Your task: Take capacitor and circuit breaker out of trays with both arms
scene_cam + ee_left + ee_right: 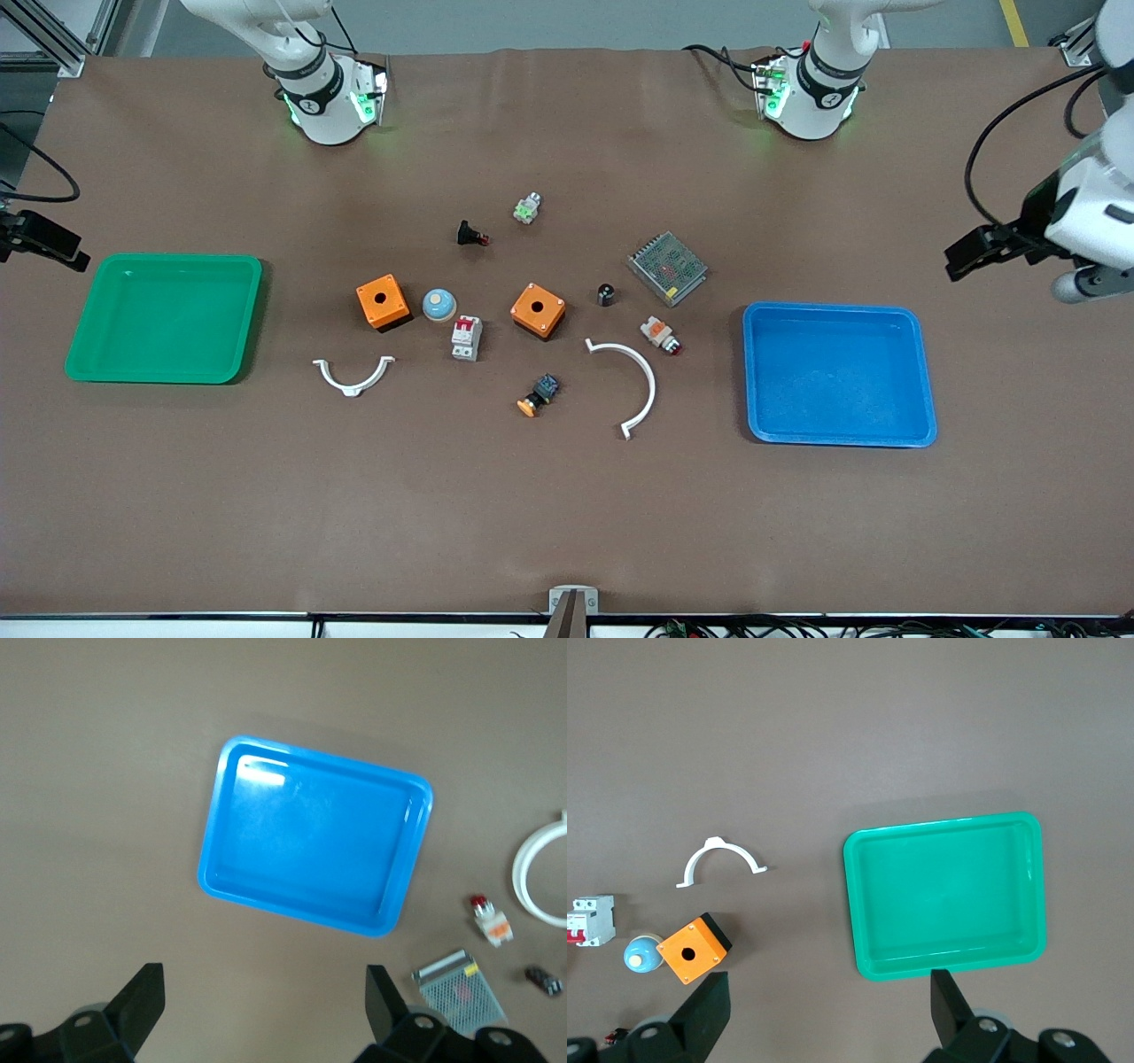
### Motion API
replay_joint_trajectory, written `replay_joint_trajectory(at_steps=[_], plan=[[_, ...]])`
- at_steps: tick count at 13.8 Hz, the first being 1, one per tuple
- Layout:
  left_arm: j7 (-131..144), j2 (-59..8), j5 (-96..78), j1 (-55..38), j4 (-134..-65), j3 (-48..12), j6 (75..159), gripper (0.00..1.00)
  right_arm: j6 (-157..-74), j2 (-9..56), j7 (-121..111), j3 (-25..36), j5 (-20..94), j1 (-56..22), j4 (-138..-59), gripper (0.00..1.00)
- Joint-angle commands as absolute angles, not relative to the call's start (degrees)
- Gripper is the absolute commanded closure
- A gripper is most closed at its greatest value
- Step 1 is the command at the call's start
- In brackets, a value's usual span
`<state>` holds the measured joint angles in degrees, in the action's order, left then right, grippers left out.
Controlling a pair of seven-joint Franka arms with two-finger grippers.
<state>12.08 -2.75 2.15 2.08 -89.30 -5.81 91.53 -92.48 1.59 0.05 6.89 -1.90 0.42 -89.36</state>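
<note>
Both trays empty; capacitor (606, 294) and circuit breaker (466, 338) sit on the table mid-clutter. Left gripper (970, 249) over the table edge past the blue tray (921, 372), jaws wide, holding nothing; right gripper (44, 241) likewise past the green tray (106, 266). Fingers well clear of the orange boxes (538, 310). Open table around both trays

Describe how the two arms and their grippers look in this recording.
Both arms are white with black joint bands; their bases glow with green lights, and black cables run to them. The left arm stands at the blue tray's end, the right arm at the green tray's end. The left gripper and right gripper each have two dark, wedge-shaped fingers.
</note>
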Motion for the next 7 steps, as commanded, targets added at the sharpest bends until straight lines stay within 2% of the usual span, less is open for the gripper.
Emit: replay_joint_trajectory(at_steps=[1, 7], plan=[[5.29, 0.60, 0.09, 1.58, -92.19, -3.43, 90.70, 0.00, -91.50, 2.02, 0.18, 6.24, -1.24, 0.79, -87.98, 0.00], [5.01, 3.07, -0.44, 2.46, -93.60, -4.04, 90.79, 0.00, -91.76, 2.02, 0.00, 6.24, 1.76, 0.79, -87.89, 0.00]])
